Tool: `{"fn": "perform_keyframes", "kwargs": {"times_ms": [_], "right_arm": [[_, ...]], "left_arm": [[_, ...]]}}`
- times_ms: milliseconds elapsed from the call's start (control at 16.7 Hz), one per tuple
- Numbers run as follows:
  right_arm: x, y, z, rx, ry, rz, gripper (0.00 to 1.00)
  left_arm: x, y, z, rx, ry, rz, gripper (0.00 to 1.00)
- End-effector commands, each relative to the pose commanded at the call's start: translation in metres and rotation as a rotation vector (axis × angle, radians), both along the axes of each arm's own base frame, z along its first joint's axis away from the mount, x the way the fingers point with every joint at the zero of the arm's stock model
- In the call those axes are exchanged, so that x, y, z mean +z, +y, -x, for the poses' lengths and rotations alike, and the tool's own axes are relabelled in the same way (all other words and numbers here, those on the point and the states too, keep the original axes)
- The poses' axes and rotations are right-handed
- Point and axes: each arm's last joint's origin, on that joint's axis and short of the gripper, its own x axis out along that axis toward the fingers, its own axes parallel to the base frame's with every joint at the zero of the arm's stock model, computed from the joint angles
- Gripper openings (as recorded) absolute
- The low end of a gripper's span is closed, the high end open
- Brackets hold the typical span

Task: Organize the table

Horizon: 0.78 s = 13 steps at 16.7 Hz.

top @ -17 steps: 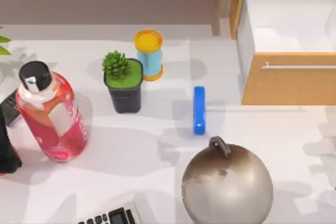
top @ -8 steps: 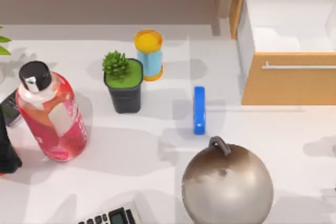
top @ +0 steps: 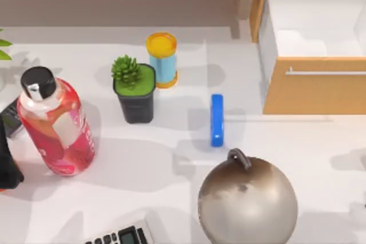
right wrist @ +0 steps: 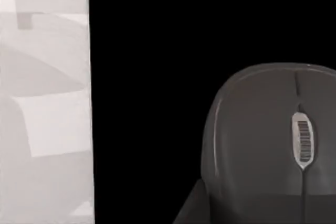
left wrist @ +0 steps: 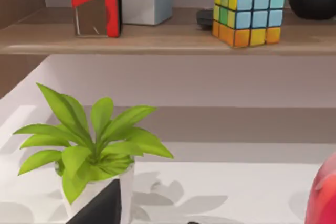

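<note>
Nothing on the table has moved in the last second; only the grey shadows at its right edge have shifted and merged, while the left arm has stayed as a black mass at the left edge.

A dark wedge of the left gripper shows in the left wrist view in front of a leafy plant in a white pot; whether it is spread or pressed together I cannot tell. Beyond the plant a wooden shelf carries a red, black and brown cube, a tissue box and a puzzle cube.

A dark wedge of the right gripper sits just beside a grey mouse, which lies on a black mat; its state I cannot tell either.

The pale tabletop spans the top view. On it, just beside the left arm, a red bottle with a black cap leans; near the middle a succulent stands in a black pot, with a yellow-capped blue cylinder just behind it; a blue bar lies to their right; a metal ball sits near the front; a calculator is at the front edge; the open drawer is at the back right.
</note>
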Motion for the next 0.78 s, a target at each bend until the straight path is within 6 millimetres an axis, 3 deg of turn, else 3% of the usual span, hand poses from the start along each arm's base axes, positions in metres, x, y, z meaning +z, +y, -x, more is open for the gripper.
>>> {"fn": "perform_keyframes", "kwargs": {"times_ms": [780], "right_arm": [[0.017, -0.001, -0.009, -0.001, -0.134, 0.013, 0.0]], "left_arm": [[0.0, 0.0, 0.0, 0.0, 0.0, 0.0, 1.0]]}}
